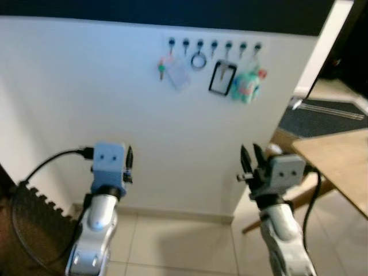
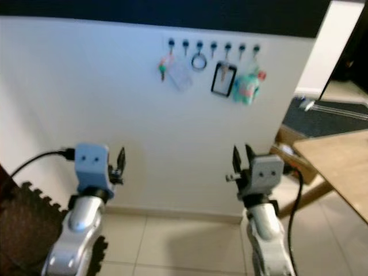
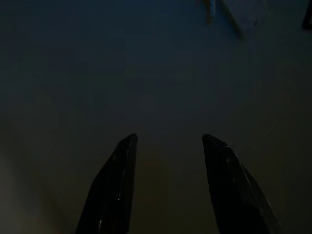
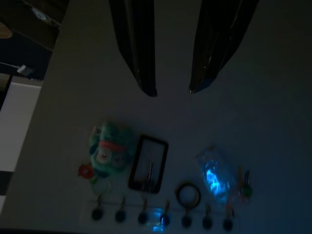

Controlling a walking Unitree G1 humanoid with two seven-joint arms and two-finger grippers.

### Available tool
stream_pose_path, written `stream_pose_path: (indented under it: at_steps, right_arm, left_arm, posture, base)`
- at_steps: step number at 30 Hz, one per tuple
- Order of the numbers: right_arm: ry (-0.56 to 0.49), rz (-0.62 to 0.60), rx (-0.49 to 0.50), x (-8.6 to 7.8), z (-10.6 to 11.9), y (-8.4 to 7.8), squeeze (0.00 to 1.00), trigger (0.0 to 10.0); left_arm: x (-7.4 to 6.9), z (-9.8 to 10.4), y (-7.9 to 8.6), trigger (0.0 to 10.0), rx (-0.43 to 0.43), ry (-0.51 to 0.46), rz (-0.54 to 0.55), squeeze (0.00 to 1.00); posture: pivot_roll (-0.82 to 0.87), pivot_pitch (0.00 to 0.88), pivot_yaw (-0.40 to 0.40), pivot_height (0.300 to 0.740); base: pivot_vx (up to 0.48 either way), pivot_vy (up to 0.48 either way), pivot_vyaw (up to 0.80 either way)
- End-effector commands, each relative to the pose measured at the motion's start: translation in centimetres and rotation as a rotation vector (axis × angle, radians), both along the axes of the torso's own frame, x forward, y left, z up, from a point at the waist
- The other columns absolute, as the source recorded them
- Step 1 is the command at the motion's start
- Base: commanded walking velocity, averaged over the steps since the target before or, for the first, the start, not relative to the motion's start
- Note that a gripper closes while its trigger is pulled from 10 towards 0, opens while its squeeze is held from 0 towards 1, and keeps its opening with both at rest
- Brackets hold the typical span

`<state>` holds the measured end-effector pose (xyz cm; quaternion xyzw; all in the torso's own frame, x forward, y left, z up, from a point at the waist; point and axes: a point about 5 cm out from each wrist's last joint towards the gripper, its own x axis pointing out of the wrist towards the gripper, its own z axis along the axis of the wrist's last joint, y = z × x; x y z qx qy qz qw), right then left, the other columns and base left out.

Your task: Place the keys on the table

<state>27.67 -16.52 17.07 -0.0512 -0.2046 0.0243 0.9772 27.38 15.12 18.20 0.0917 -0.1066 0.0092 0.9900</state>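
Both grippers, left (image 1: pixel 129 164) and right (image 1: pixel 250 161), hover with fingers spread, holding nothing, below the blurred keys (image 1: pixel 163 66) hanging on wall hooks (image 1: pixel 214 44); the table (image 1: pixel 339 164) is cut off rightward.

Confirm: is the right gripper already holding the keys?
No. The right gripper is open and empty below the keys, which hang on the wall hooks.

Ahead of me stands a white wall (image 1: pixel 86 86) with a row of dark hooks (image 1: pixel 214 44) near its top. From the hooks hang a metal ring (image 1: pixel 198 60), a black-framed card holder (image 1: pixel 222 77) and a teal plush pouch (image 1: pixel 246 86). Pale floor tiles (image 1: pixel 172 241) run along the wall's foot. At my left sits a dark, jagged-edged mat (image 1: pixel 34 218), with a black cable (image 1: pixel 40 167) looping above it.
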Motion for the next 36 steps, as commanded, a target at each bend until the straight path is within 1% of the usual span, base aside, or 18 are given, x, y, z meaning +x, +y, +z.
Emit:
stream_pose_path:
  at_steps: [1, 2, 3, 5, 6, 7, 8, 12, 19, 23, 24, 26, 28, 30, 32, 34, 36]
  right_arm:
    - [0.019, -0.014, -0.017, -0.8, -0.3, -0.5, 0.00, 10.0]
    - [0.030, -0.016, -0.019, -1.2, -0.6, -0.6, 0.00, 10.0]
    - [0.030, -0.016, -0.019, -1.2, -0.6, -0.6, 0.00, 10.0]
    - [0.063, -0.032, -0.007, -2.3, -1.2, -1.0, 0.00, 10.0]
    - [0.063, -0.032, -0.007, -2.3, -1.2, -1.0, 0.00, 10.0]
    - [0.081, -0.041, -0.003, -3.2, -1.5, -1.1, 0.00, 10.0]
    - [0.081, -0.041, -0.003, -3.2, -1.5, -1.1, 0.00, 10.0]
    - [0.102, -0.052, -0.002, -4.4, -1.6, -1.4, 0.00, 10.0]
    - [0.122, -0.064, -0.002, -5.3, -1.5, -2.0, 0.00, 10.0]
    - [0.140, -0.062, 0.007, -5.6, -1.6, -1.9, 0.00, 10.0]
    - [0.155, -0.060, 0.027, -5.7, -1.8, -1.6, 0.00, 10.0]
    - [0.178, -0.059, 0.051, -5.9, -2.3, -1.4, 0.00, 10.0]
    - [0.206, -0.061, 0.076, -6.1, -2.7, -1.2, 0.00, 10.0]
    - [0.206, -0.061, 0.076, -6.1, -2.7, -1.2, 0.00, 10.0]
    - [0.235, -0.061, 0.116, -6.3, -3.0, -1.0, 0.00, 10.0]
    - [0.241, -0.061, 0.127, -6.3, -3.1, -1.0, 0.00, 10.0]
    - [0.265, -0.068, 0.118, -6.4, -3.8, -1.2, 0.00, 10.0]
  left_arm:
    - [-0.9, -0.3, 0.0, 10.0, 0.036, 0.019, -0.021, 0.00]
    - [-1.3, -0.5, 0.1, 10.0, 0.038, 0.031, -0.022, 0.00]
    - [-1.3, -0.5, 0.1, 10.0, 0.038, 0.031, -0.022, 0.00]
    - [-2.6, -1.1, 0.5, 10.0, 0.043, 0.067, -0.023, 0.00]
    - [-2.6, -1.1, 0.5, 10.0, 0.043, 0.067, -0.023, 0.00]
    - [-3.6, -1.4, 0.7, 10.0, 0.048, 0.088, -0.025, 0.00]
    - [-3.6, -1.4, 0.7, 10.0, 0.048, 0.088, -0.025, 0.00]
    - [-4.1, -1.0, 0.9, 10.0, 0.065, 0.092, -0.032, 0.00]
    - [-4.4, -0.7, 1.1, 10.0, 0.095, 0.095, -0.051, 0.00]
    - [-4.0, -0.5, 0.9, 10.0, 0.100, 0.088, -0.057, 0.00]
    - [-3.6, -0.2, 0.6, 10.0, 0.101, 0.075, -0.065, 0.00]
    - [-3.4, 0.0, 0.5, 10.0, 0.102, 0.067, -0.069, 0.00]
    - [-3.4, 0.2, 0.5, 10.0, 0.102, 0.065, -0.071, 0.00]
    - [-3.4, 0.2, 0.5, 10.0, 0.102, 0.065, -0.071, 0.00]
    - [-3.5, 0.3, 0.5, 10.0, 0.101, 0.060, -0.078, 0.00]
    - [-3.5, 0.4, 0.4, 10.0, 0.098, 0.059, -0.080, 0.00]
    - [-3.6, 0.7, 0.1, 10.0, 0.081, 0.044, -0.102, 0.00]
  posture:
    - [0.07, 0.075, -0.007, 0.740]
    - [0.07, 0.077, -0.007, 0.740]
    - [0.07, 0.077, -0.007, 0.740]
    - [0.07, 0.082, -0.006, 0.740]
    - [0.07, 0.082, -0.006, 0.740]
    - [0.07, 0.087, -0.005, 0.740]
    - [0.07, 0.087, -0.005, 0.740]
    - [0.07, 0.094, -0.001, 0.740]
    - [0.06, 0.100, 0.012, 0.740]
    - [0.05, 0.103, 0.015, 0.740]
    - [0.05, 0.105, 0.015, 0.740]
    - [0.05, 0.111, 0.014, 0.740]
    - [0.04, 0.114, 0.016, 0.740]
    - [0.04, 0.114, 0.016, 0.740]
    - [0.04, 0.118, 0.016, 0.740]
    - [0.04, 0.118, 0.016, 0.740]
    - [0.05, 0.122, 0.013, 0.740]
  base:
    - [0.371, 0.000, 0.00]
    - [0.371, 0.000, 0.00]
    - [0.371, 0.000, 0.00]
    - [0.371, 0.000, 0.00]
    - [0.371, 0.000, 0.00]
    - [0.371, 0.000, 0.00]
    - [0.371, 0.000, 0.00]
    - [0.362, 0.000, 0.00]
    - [0.355, 0.000, 0.00]
    - [0.352, 0.000, 0.00]
    - [0.345, 0.000, 0.00]
    - [0.347, 0.000, 0.00]
    - [0.341, 0.000, 0.00]
    - [0.341, 0.000, 0.00]
    - [0.336, 0.000, 0.00]
    - [0.330, 0.000, 0.00]
    - [0.298, 0.000, 0.00]
